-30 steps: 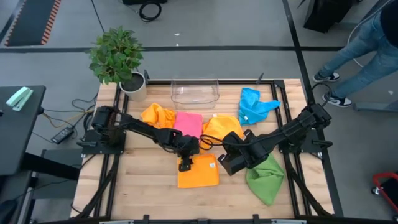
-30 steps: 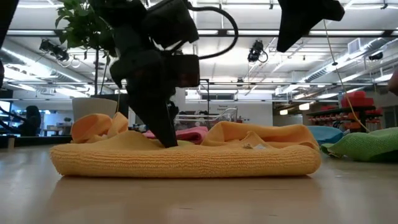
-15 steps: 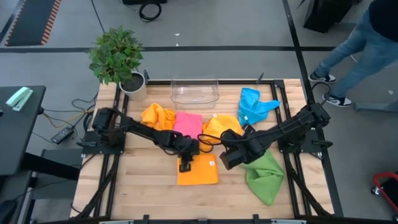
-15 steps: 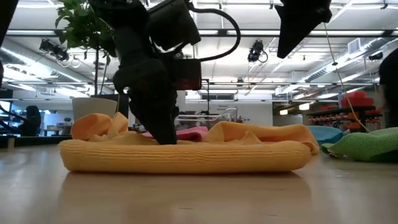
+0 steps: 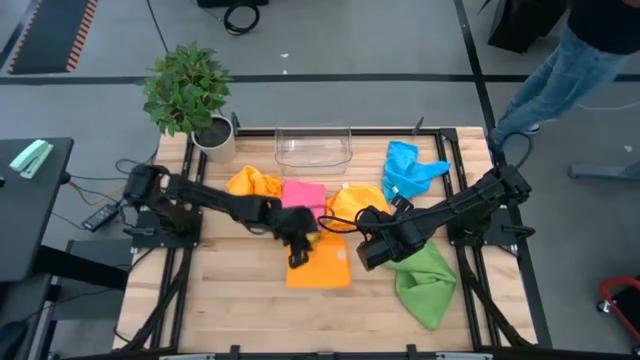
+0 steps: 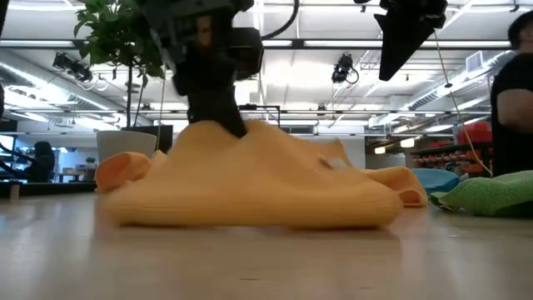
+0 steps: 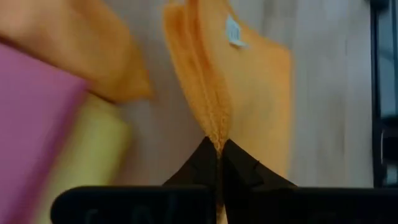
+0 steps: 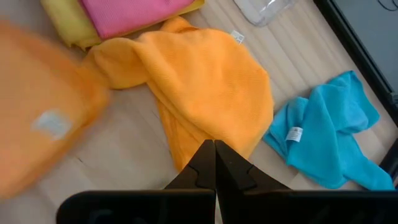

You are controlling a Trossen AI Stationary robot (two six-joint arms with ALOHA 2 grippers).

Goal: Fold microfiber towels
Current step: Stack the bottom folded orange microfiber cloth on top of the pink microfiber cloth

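Left end effector (image 7: 218,144) pinching ribbed orange towel (image 7: 249,87) ridge.

Towel row (image 5: 302,195) across frame centre; bin (image 5: 314,147) above it, plant (image 5: 187,92) upper left, another towel (image 5: 426,285) lower right

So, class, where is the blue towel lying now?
In the high view the blue towel lies crumpled at the table's far right, beside the clear bin.
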